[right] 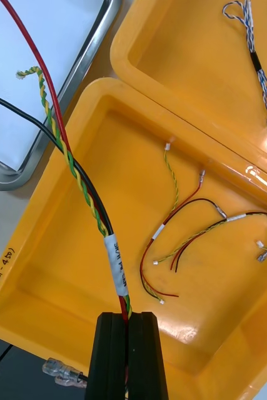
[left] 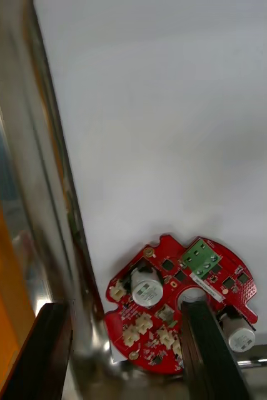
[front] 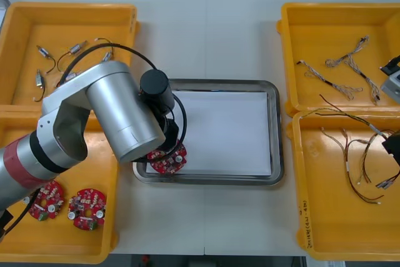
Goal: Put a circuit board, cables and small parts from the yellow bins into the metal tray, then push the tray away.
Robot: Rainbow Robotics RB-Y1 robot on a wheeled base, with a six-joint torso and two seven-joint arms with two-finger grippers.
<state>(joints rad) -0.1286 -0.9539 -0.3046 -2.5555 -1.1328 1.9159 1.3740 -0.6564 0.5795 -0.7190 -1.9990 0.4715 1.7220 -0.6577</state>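
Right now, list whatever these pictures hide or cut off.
1. Front view: the left arm covers the left hand and half the circuit board in the metal tray's corner.
2. Front view: the edge cuts off the right hand over its yellow bin.
3. Right wrist view: the hand's fingers hide part of the gripped cable's middle.

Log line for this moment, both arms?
left jaws: open over circuit board in metal tray | right jaws: shut on red and yellow cable above bin

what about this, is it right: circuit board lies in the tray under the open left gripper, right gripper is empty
No. The right gripper is shut on a cable, as the right wrist view shows. The circuit board does lie in the tray under the open left gripper.
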